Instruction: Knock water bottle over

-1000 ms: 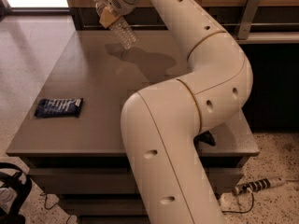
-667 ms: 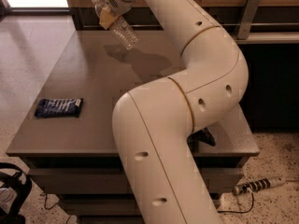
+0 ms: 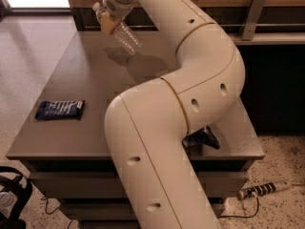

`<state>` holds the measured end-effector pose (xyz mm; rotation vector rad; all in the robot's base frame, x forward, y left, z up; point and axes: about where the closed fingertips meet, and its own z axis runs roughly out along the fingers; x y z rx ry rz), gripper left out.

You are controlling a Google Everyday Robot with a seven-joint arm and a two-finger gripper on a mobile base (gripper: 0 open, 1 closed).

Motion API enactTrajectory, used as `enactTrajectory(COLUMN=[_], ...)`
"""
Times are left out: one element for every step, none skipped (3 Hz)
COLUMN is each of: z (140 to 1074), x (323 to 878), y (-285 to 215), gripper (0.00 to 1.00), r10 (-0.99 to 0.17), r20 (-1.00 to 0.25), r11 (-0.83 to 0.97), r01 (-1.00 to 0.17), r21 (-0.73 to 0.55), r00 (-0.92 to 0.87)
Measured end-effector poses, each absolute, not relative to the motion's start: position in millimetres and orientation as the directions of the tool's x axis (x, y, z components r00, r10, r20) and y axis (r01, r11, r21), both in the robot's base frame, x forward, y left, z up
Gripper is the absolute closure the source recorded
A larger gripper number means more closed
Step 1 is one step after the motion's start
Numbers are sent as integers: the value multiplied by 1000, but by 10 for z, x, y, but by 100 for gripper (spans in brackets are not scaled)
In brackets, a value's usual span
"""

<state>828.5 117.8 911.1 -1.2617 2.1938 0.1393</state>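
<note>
Over table's [image 3: 71, 80] far edge | gripper [image 3: 107, 19] at tilted water bottle [image 3: 127, 37], grip unclear | label unreadable

The end effector [image 3: 107, 19] is at the tilted water bottle's [image 3: 127, 38] upper end; a blue packet [image 3: 59, 109] lies on the surface [image 3: 86, 75], well apart from that bottle.

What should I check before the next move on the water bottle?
1. Is the water bottle in view: ok, at the far side of the table.
2. Bottle lying flat: not ok, tilted, its upper end at the hand.
3. Is the hand placed: ok, above the table's far left part.
4. Is the blue packet clear of the bottle: ok, near the left edge, well apart.
5. Is the dark object at the near right edge clear: cannot tell, the arm hides part of it.
</note>
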Motion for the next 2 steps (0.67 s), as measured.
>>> enactTrajectory(z=[8934,8687], x=[8276,8287], y=[1230,1337], gripper=[100,100], r10=[-758,-750], r20=[-527,-534], r11=[538,526], r01=[-825,-841], r21=[-173,-125], r00=[-384,-390])
